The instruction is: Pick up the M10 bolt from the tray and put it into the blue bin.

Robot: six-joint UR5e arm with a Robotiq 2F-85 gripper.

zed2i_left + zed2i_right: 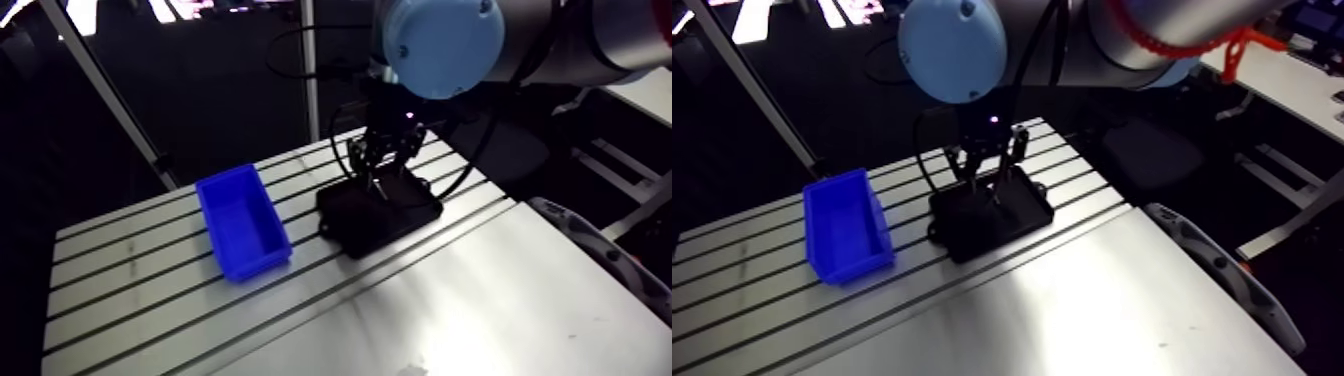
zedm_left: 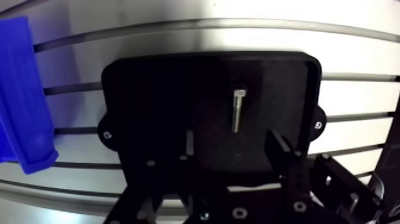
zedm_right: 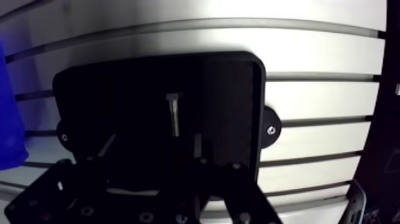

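Note:
A silver M10 bolt (image 2: 238, 111) lies flat in the middle of the black tray (image 2: 149, 89), with its hex head pointing away from the gripper. My gripper (image 2: 233, 146) hovers over the tray, open, and the bolt lies just ahead of the gap between the two dark fingers (image 2: 277, 145). Nothing is held. The blue bin (image 1: 243, 222) stands empty on the table beside the tray, a short gap apart. In the arm view the gripper (image 1: 381, 178) hangs low over the tray (image 1: 352, 225).
The slotted aluminium table (image 1: 420, 320) carries only the tray and the bin. A grey curved part (image 1: 600, 255) sticks out past the table's right edge. The bin's wall (image 2: 21, 95) shows to one side of the tray in the wrist view.

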